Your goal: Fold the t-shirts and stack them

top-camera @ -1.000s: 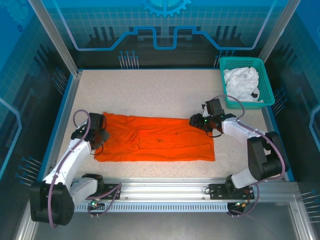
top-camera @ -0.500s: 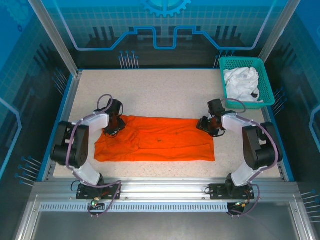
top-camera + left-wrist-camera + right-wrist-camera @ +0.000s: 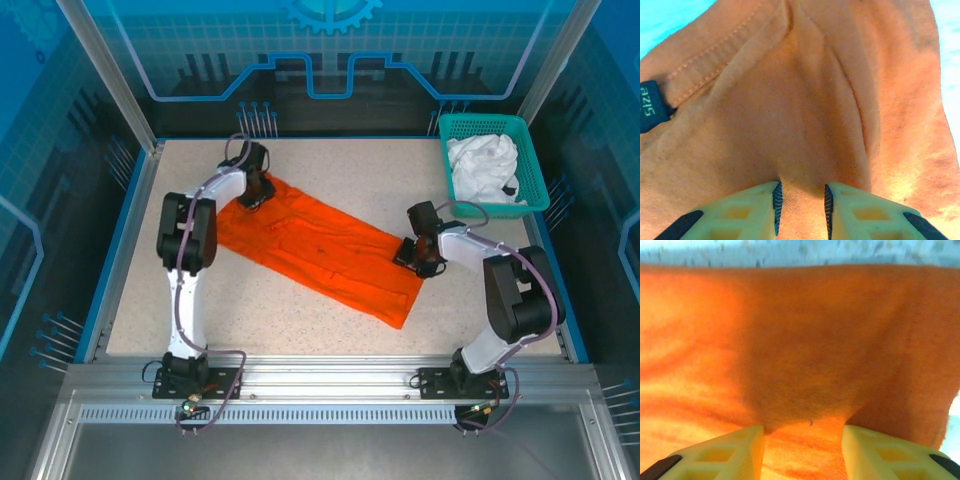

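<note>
Two t-shirts are in play. The orange t-shirt [image 3: 320, 250] lies as a long folded band slanting from the upper left of the top view down toward the centre right, flat on the speckled table [image 3: 300, 330]. The white t-shirt [image 3: 483, 165] sits crumpled in the teal lattice basket [image 3: 482, 120] at the upper right, likely waiting its turn. The left gripper [image 3: 255, 190] presses with parted fingers on the orange cloth at the band's upper-left end. In its wrist view the fabric lies flat beneath the parted, ribbed pale-yellow pads, and a stitched seam and a dark size label [image 3: 650, 105] lie at the left of the frame. The right gripper [image 3: 412, 252] presses on the opposite end at the centre right, where soft knit tents up into the wider gap between its fingers. Pressing on both ends probably keeps the band taut for turning or the next fold.
</note>
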